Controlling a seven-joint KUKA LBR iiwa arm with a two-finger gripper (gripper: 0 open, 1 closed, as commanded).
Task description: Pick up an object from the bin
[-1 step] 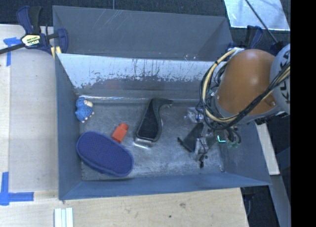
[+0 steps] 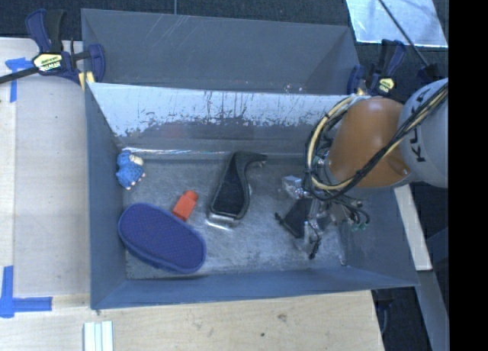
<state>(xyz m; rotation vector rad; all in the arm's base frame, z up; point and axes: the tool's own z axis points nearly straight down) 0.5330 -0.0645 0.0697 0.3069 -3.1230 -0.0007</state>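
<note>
While the claw (image 2: 307,229) hangs low at the bin's (image 2: 103,189) three o'clock side, open or closed impossible to tell, the nearest thing, a black curved tool (image 2: 231,189), lies toward nine o'clock, long axis one-to-seven.

Lighting was even and fairly bright, from overhead: the bin's (image 2: 103,212) back wall (image 2: 229,105) caught the most light, a pale washed band across the upper middle of the frame, while its front wall (image 2: 229,284) along the bottom sat darker. Worst glare was the white sheet (image 2: 393,2) at upper right, near blown out. The orange cover (image 2: 366,143) at right showed only a soft, broad highlight on top. Shadows were short and soft: a thin one under the lower edge of the blue oval pad (image 2: 162,237) at lower left, and a darker patch on the bin floor beneath the gripper (image 2: 313,239) at lower right.
</note>
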